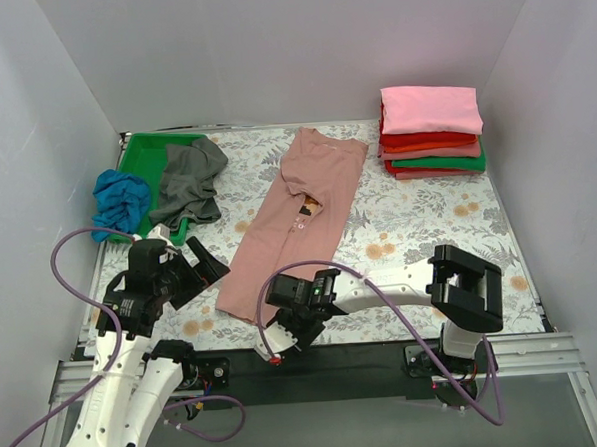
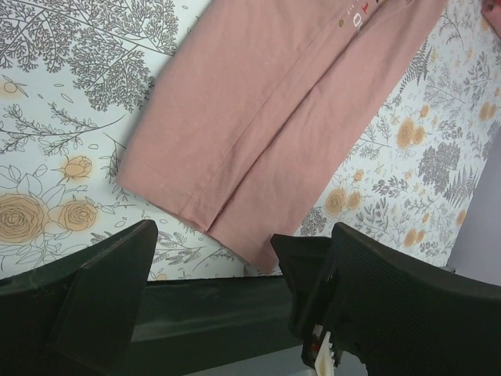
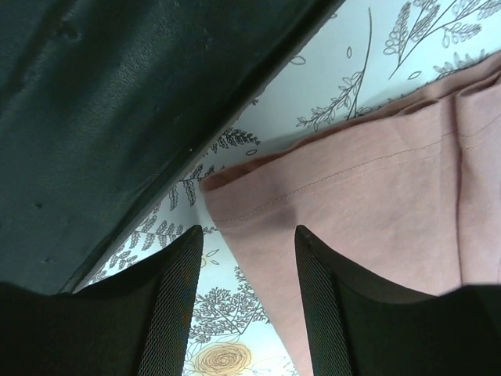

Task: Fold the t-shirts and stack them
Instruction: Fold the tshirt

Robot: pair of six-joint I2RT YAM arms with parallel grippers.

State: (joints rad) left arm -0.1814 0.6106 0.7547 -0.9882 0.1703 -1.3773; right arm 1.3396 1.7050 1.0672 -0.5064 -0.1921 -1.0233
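My right fingers (image 3: pixel 176 298) are standing apart over the dusty-pink t-shirt (image 3: pixel 376 211) hem corner on the bench (image 3: pixel 368 47); my left fingers (image 2: pixel 109 274) are hovering nearby, spread wide.

The dusty-pink t-shirt (image 1: pixel 289 239) folds over most of its chest graphic (image 1: pixel 308 209), too small to read; well apart from that shirt, the stack's (image 1: pixel 432 136) lower tees show only edges.

Soft, even white light fills the overhead view, leaving the tabletop (image 1: pixel 429 227) bright; a blurred shadow edges the dusty-pink t-shirt (image 2: pixel 274 117); its weave is sharp in both wrist views; the left claw (image 2: pixel 243 235) and right claw (image 3: pixel 244 251) look dark, slightly soft.
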